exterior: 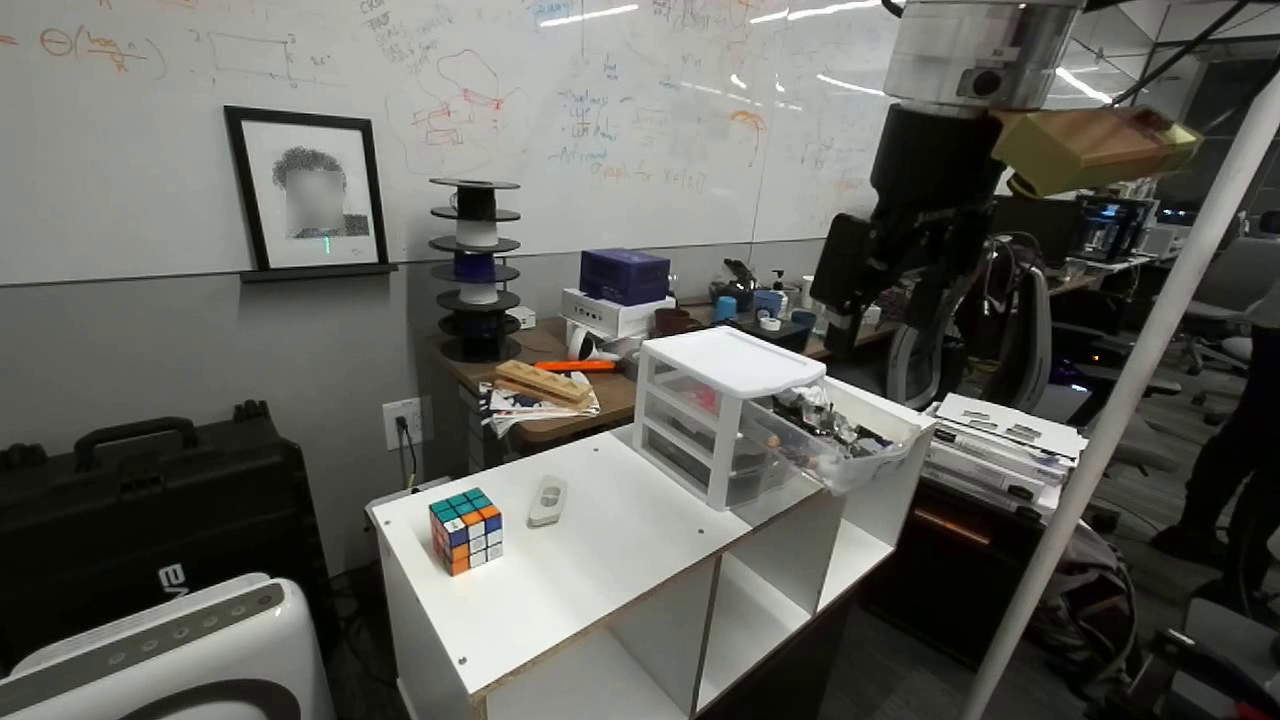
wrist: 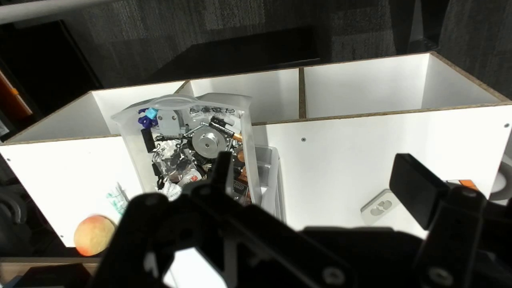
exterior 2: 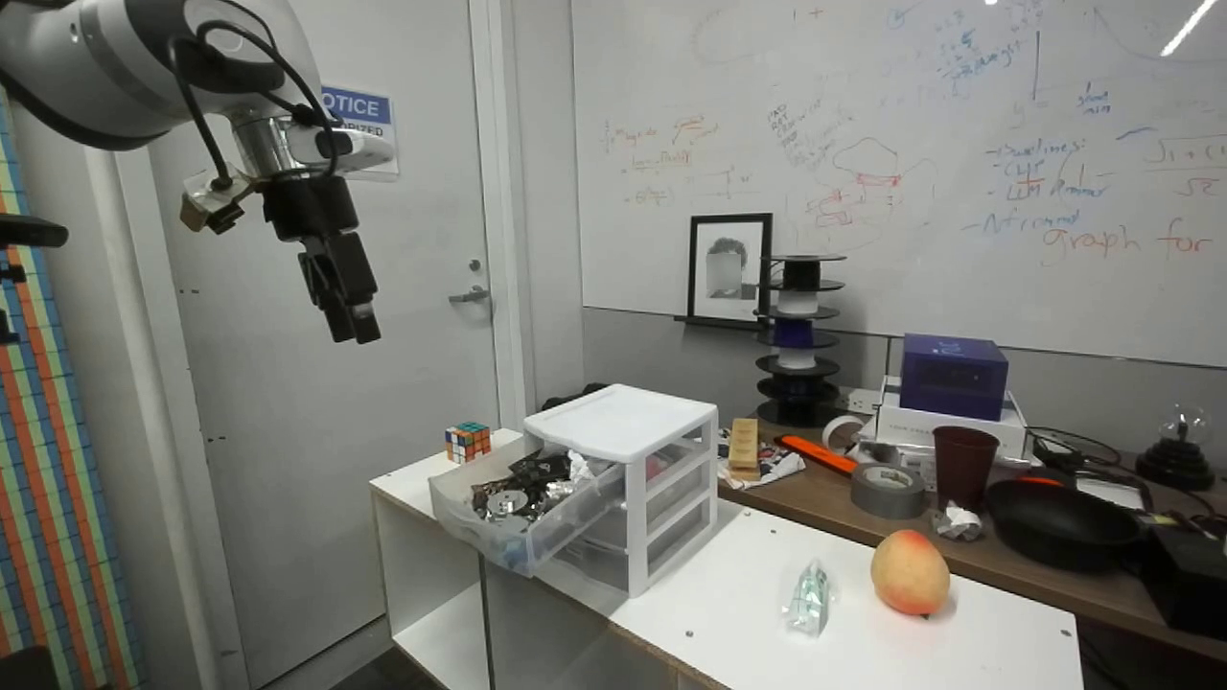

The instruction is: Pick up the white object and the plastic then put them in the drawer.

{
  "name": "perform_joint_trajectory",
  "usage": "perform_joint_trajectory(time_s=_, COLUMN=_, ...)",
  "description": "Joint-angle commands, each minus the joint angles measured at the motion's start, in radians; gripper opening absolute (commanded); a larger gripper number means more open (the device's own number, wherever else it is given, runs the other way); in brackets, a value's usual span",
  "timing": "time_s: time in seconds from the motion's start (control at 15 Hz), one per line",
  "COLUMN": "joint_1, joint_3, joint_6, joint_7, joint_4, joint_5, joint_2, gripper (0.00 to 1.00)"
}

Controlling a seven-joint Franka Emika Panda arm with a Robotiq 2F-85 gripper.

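Observation:
The white object [exterior: 547, 502] is a small, whitish, flat rounded piece lying on the white cabinet top beside the puzzle cube; it also shows in the wrist view [wrist: 380, 206]. The plastic [exterior 2: 810, 599] is a clear, greenish crinkled packet on the other side of the drawer unit, also in the wrist view [wrist: 117, 199]. The drawer [exterior 2: 575, 546], the unit's top one, is pulled out and full of metal parts and wrappers; it shows in an exterior view [exterior: 850, 475] and the wrist view [wrist: 253, 160]. My gripper [exterior: 885, 315] is open and empty, high above the cabinet.
The white drawer unit [exterior: 735, 362] stands mid-cabinet. A puzzle cube [exterior: 466, 531] sits near one end, a peach-like fruit [exterior 2: 911, 573] near the other. A brown desk [exterior 2: 824, 489] with a tape roll, cup and pan runs behind. A pale pole [exterior: 1130, 360] stands beside the cabinet.

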Motion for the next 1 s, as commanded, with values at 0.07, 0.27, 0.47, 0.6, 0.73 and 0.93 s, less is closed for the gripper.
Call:
perform_joint_trajectory(time_s=0.07, joint_1=0.033, joint_3=-0.032, joint_6=-0.004, joint_7=0.007, joint_4=0.002, joint_5=-0.01, joint_2=0.003, gripper=1.0)
perform_joint_trajectory(time_s=0.27, joint_1=0.033, joint_3=-0.032, joint_6=-0.004, joint_7=0.007, joint_4=0.002, joint_5=-0.01, joint_2=0.003, gripper=1.0)
perform_joint_trajectory(time_s=0.47, joint_1=0.033, joint_3=-0.032, joint_6=-0.004, joint_7=0.007, joint_4=0.002, joint_5=-0.01, joint_2=0.003, gripper=1.0)
perform_joint_trajectory(time_s=0.6, joint_1=0.033, joint_3=-0.032, joint_6=-0.004, joint_7=0.007, joint_4=0.002, joint_5=-0.01, joint_2=0.003, gripper=1.0)
perform_joint_trajectory(time_s=0.73, joint_1=0.027, joint_3=-0.038, joint_6=-0.004, joint_7=0.012, joint_4=0.014, joint_5=-0.021, joint_2=0.017, gripper=1.0)
perform_joint_trajectory(time_s=0.93, joint_1=0.01, joint_3=-0.061, joint_6=-0.012, joint_7=0.019, joint_4=0.062, joint_5=-0.068, joint_2=0.084, gripper=1.0)
